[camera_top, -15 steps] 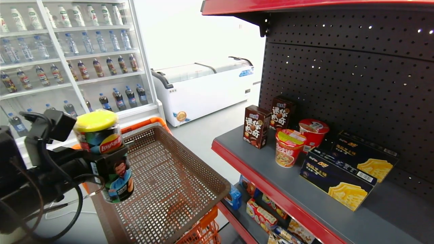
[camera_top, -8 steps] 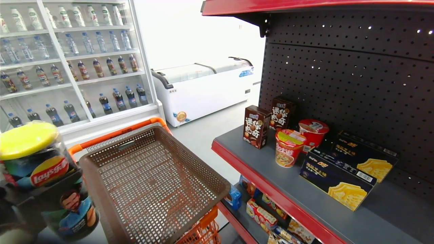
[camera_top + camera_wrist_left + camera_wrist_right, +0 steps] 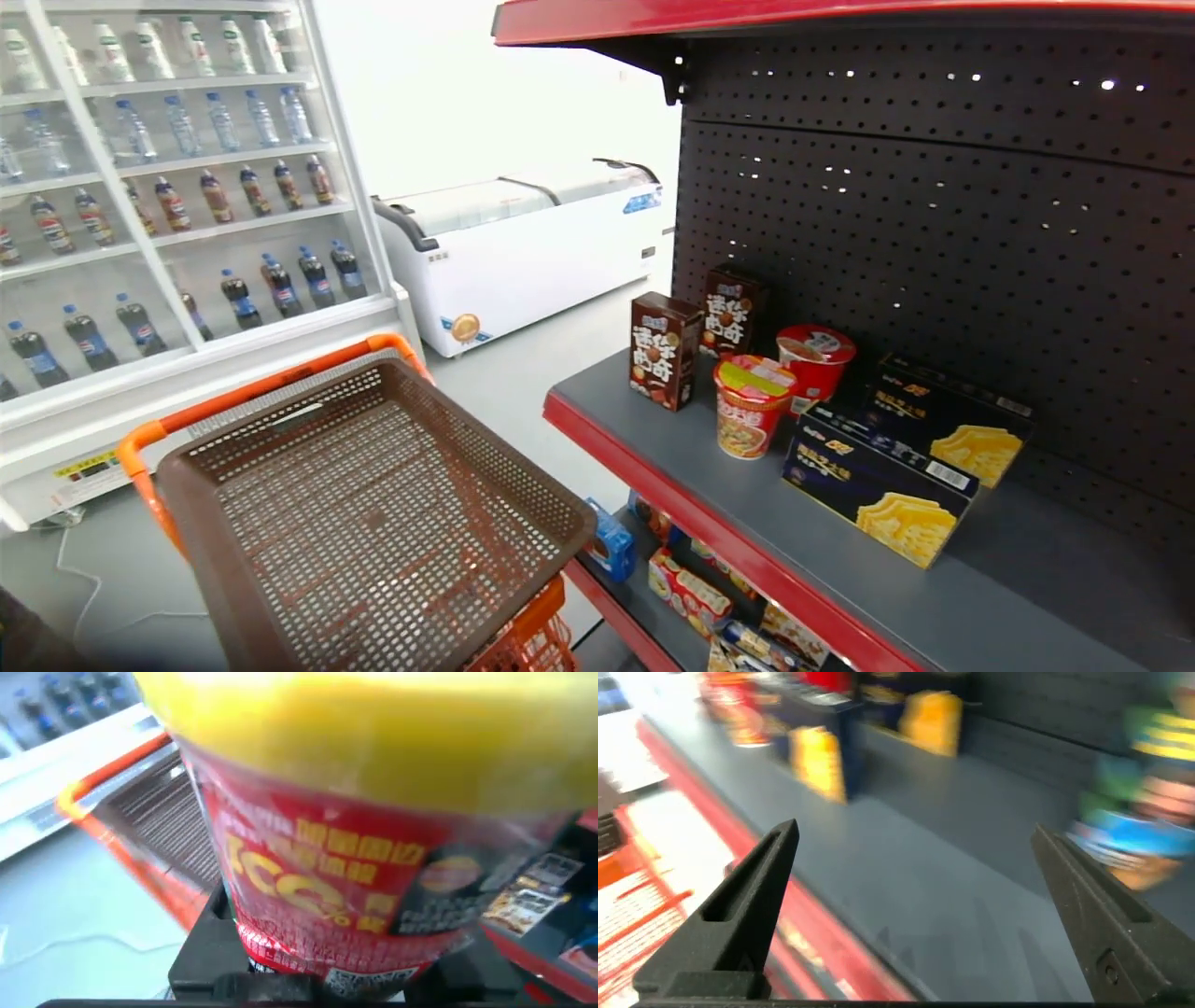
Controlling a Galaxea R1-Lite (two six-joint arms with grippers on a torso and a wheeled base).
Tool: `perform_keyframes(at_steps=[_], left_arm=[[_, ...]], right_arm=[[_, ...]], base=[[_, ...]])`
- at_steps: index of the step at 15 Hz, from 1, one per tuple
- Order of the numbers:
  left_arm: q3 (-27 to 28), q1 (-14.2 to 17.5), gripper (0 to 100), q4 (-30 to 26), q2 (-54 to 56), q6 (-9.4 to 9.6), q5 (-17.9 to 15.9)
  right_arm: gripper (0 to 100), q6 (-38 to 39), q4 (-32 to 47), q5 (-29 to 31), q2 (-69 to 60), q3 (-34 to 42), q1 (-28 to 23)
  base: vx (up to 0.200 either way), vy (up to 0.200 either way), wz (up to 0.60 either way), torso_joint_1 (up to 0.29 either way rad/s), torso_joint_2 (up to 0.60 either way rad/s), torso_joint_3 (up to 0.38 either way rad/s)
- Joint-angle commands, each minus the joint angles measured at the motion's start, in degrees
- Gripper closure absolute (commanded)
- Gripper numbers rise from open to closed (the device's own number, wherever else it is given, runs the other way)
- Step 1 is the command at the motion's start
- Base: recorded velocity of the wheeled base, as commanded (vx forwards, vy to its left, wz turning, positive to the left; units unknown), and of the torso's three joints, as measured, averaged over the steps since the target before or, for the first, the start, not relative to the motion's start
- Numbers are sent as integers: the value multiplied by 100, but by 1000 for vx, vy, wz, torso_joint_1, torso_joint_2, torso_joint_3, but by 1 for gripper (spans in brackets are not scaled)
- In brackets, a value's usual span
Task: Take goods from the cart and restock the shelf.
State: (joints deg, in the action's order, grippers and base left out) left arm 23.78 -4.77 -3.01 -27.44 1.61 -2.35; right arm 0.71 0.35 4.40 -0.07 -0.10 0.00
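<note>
Yellow-lidded crisp canister with a red printed label (image 3: 327, 887) sits upright and close in the left wrist view, pinched low on its body by the left gripper (image 3: 336, 975), above and beside the brown perforated plastic cart basket (image 3: 159, 812).

In the right wrist view, the right gripper (image 3: 915, 833) hangs with its black fingers spread wide and nothing between them, pointing nearly level toward the grey metal shelf deck (image 3: 952, 877).

In the head view, the free deck lies along the red front edge, forward of the brown snack boxes (image 3: 665, 350), the cup noodles (image 3: 750, 406) and the dark blue flat boxes (image 3: 878, 485). The canister is probably best carried level, lid up, to that bare strip, set down flat on its base well apart from the cups, and released once it stands.
</note>
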Motion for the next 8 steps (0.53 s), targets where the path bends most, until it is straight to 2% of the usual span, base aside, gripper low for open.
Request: perform_keyframes(at_steps=[1,8], left_arm=[[-5,2,100,2,151,-3,-2],[-67,2,100,2,143,-12,-11]], right_arm=[[0,0,0,-1,7,1,0],[0,0,0,-1,7,1,0]], base=[[0,0,-600,12,7,-2],[0,0,-600,3,2,4]])
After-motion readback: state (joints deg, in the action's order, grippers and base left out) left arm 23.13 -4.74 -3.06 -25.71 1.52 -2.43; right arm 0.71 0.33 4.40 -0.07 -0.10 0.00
